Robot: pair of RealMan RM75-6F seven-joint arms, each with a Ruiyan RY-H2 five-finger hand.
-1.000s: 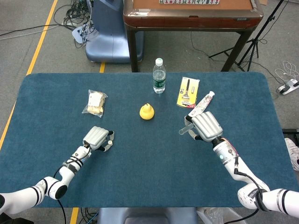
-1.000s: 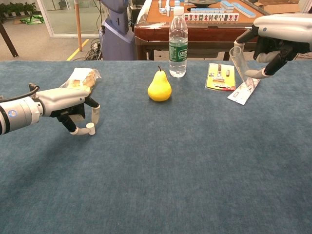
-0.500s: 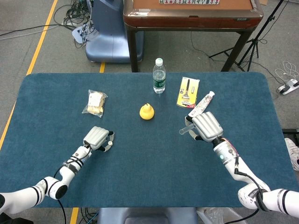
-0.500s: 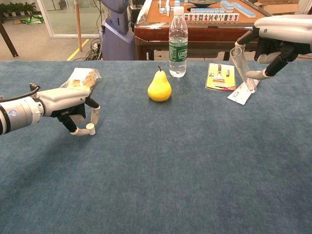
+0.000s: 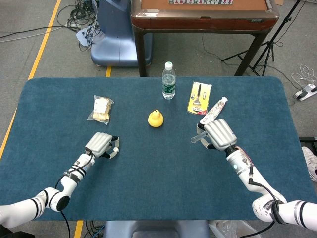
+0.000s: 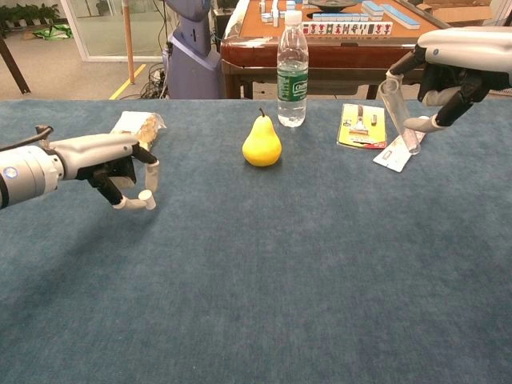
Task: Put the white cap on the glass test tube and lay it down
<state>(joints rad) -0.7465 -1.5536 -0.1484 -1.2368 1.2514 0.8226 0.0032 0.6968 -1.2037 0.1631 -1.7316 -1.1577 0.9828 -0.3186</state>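
Left hand (image 6: 120, 172) has lifted, pinching white cap (image 6: 146, 194) clear of counter (image 6: 304, 264). Right hand (image 6: 448, 76) holds glass test tube (image 6: 398, 114), unmoved, far off. Capping comes next.

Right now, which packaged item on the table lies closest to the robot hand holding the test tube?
The white tube-shaped packet, just beyond the right robot hand; the yellow card pack and the snack bag lie farther away.

Beyond your hands, past the blue-carpeted table (image 5: 148, 198), stands a brown mahjong table (image 5: 203, 17) on grey floor (image 5: 29, 49) crossed by yellow tape (image 5: 44, 42), cables (image 5: 77, 17) trailing nearby.
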